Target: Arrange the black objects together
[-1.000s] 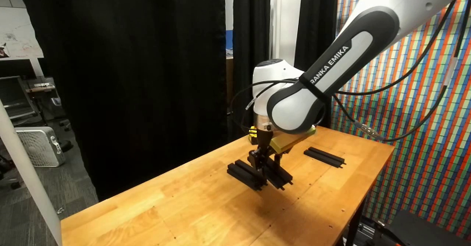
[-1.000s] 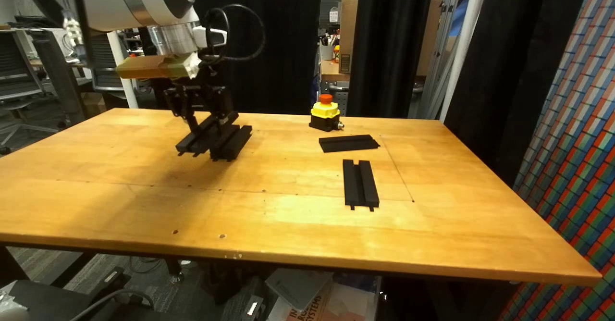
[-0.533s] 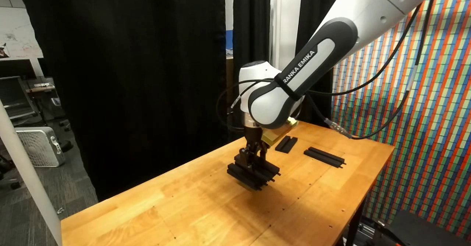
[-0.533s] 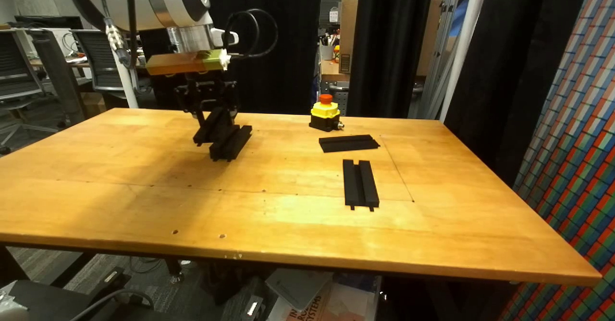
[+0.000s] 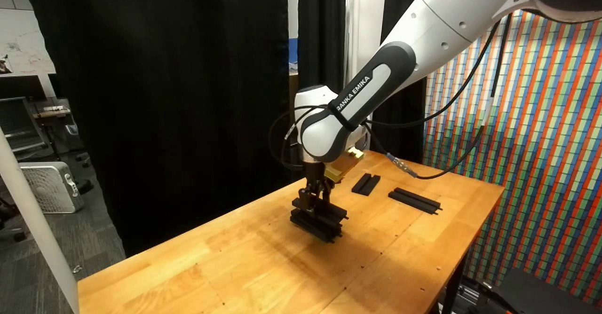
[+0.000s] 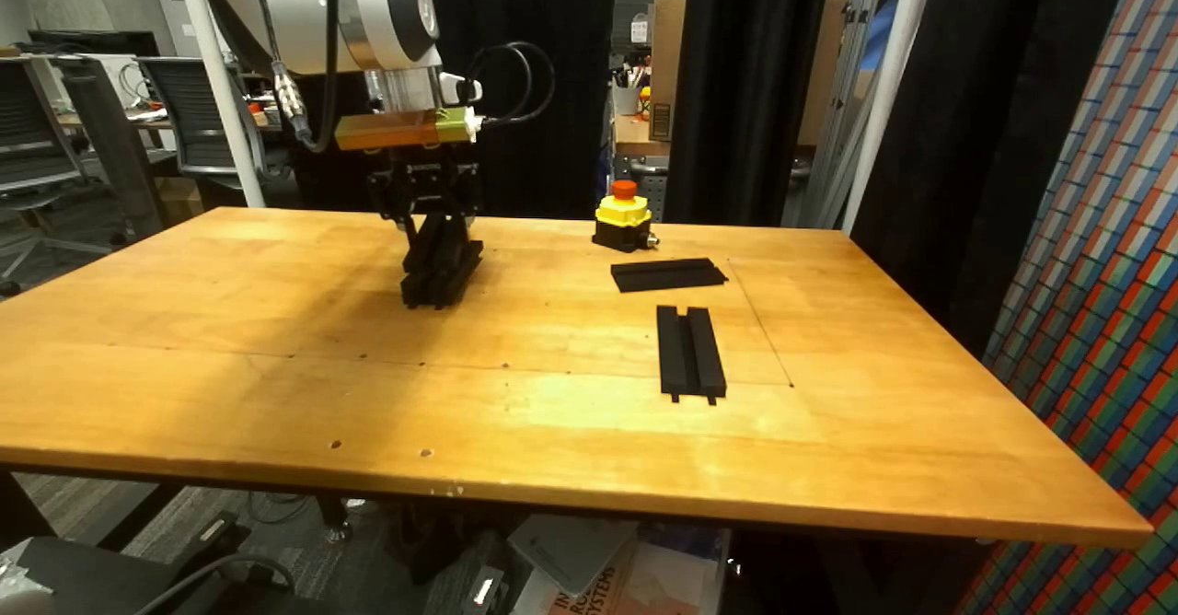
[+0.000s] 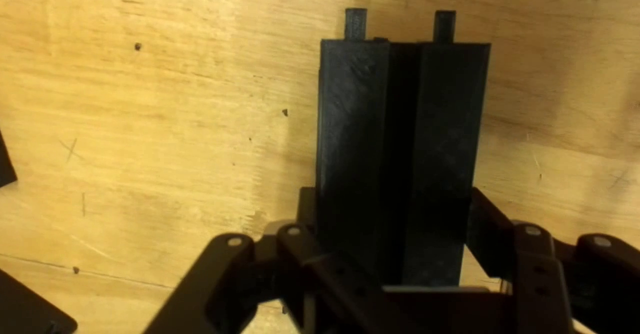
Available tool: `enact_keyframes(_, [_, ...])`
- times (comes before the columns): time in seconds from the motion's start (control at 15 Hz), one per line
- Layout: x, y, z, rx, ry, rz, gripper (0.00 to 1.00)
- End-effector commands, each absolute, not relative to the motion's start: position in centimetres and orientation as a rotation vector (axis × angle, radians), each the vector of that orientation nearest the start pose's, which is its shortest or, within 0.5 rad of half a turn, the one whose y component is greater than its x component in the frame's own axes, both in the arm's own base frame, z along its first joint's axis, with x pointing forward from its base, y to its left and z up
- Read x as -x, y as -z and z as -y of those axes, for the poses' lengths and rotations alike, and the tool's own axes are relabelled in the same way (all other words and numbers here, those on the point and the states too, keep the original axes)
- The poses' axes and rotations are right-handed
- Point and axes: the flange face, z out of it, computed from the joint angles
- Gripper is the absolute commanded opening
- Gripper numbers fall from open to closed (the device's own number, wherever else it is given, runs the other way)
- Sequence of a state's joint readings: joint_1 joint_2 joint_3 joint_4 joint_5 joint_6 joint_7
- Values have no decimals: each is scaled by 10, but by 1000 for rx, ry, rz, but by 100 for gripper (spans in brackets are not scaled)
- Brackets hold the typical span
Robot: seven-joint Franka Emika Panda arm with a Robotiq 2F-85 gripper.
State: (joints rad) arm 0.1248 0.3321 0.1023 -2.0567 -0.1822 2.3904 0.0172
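The step in hand looks like stacking: a raised grooved bar (image 7: 442,134), black and two-pronged, is held right over the lower grooved bar (image 5: 311,225), nearly parallel to it. The jaws are closed against its two long sides, spread only as wide as the bar; whether its underside touches the lower one, I cannot tell. That lower bar rests on the wooden surface (image 6: 552,440). Well apart from it, to its right in an exterior view, lie a third grooved bar (image 6: 668,274) and a fourth grooved bar (image 6: 692,353), so more carrying seems left. The next move probably calls for matching edges with the lower bar, easing down until seated, then parting the jaws.
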Motion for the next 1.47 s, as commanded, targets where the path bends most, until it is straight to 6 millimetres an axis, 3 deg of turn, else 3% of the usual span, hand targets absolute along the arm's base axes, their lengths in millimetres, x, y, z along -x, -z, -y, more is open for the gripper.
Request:
enact_keyframes(0.0, [-603, -273, -128, 3151, -18, 544, 46])
enact_keyframes(0.53, [-624, -263, -124, 3118, -77, 452, 46])
enact_keyframes(1.4, [-624, -257, -117, 3098, -188, 343, 46])
